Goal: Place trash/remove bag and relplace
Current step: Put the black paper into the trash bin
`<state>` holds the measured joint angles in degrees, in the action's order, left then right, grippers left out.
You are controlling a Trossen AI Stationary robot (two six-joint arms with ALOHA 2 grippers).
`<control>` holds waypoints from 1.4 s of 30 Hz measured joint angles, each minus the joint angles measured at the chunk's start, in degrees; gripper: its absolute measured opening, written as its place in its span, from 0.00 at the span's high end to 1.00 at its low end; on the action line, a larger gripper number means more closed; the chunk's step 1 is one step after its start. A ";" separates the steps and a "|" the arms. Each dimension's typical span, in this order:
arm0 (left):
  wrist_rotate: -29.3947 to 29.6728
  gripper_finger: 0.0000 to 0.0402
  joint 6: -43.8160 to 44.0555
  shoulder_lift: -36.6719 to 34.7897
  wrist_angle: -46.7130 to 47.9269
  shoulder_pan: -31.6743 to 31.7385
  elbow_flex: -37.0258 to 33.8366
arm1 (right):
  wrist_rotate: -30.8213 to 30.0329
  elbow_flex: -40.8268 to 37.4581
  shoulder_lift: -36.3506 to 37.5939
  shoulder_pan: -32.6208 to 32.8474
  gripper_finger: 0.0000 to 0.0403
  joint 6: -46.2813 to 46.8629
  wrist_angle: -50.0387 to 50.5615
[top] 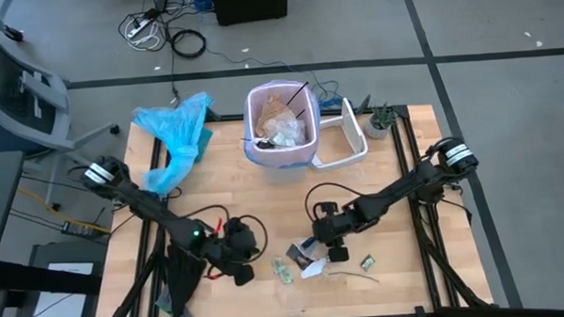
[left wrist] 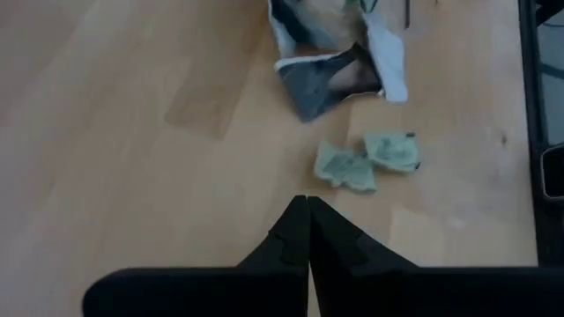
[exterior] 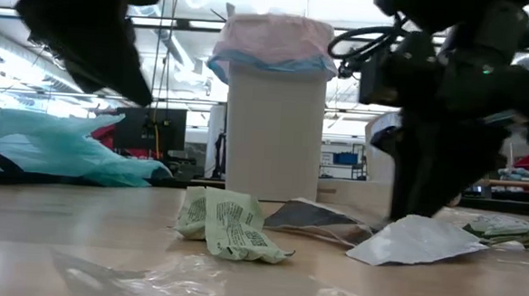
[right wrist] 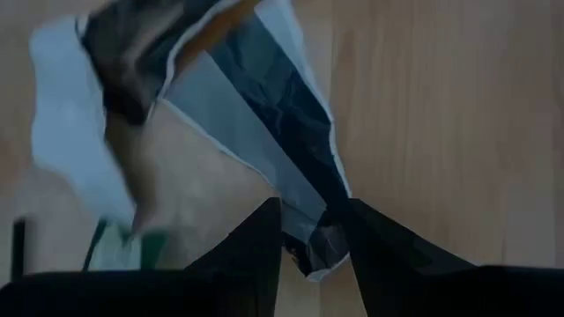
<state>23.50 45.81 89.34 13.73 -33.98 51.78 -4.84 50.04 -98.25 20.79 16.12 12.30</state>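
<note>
High view: bin part-filled, scraps left on the desk.
The right tool (right wrist: 313,233) is part open around a torn wrapper (top: 309,259) at the near middle of the desk (top: 235,169); the left tool (left wrist: 307,231), fingers together and empty, waits nearby. The bag (top: 280,90) lines the far bin (exterior: 274,130), not yet swapped; green wrappers (top: 283,269) remain.
</note>
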 joint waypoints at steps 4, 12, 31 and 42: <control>0.08 0.99 1.08 -2.23 0.51 -0.94 -2.16 | 0.49 0.71 -3.33 -1.23 0.70 -0.99 -2.39; -1.85 0.99 -0.53 -3.31 -0.59 -1.44 -4.08 | 3.43 0.94 -6.99 -1.53 0.97 4.12 -6.37; -0.78 0.99 -1.30 -14.45 -8.04 -1.99 -15.53 | -2.71 19.93 -1.94 -0.85 1.00 5.15 26.63; -0.80 0.99 -0.58 -14.80 -8.40 -2.40 -15.53 | -1.26 20.81 -1.98 -1.05 0.88 -3.89 26.16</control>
<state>22.70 45.23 74.54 5.33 -36.38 36.25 -6.10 70.85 -100.22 19.75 12.23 38.46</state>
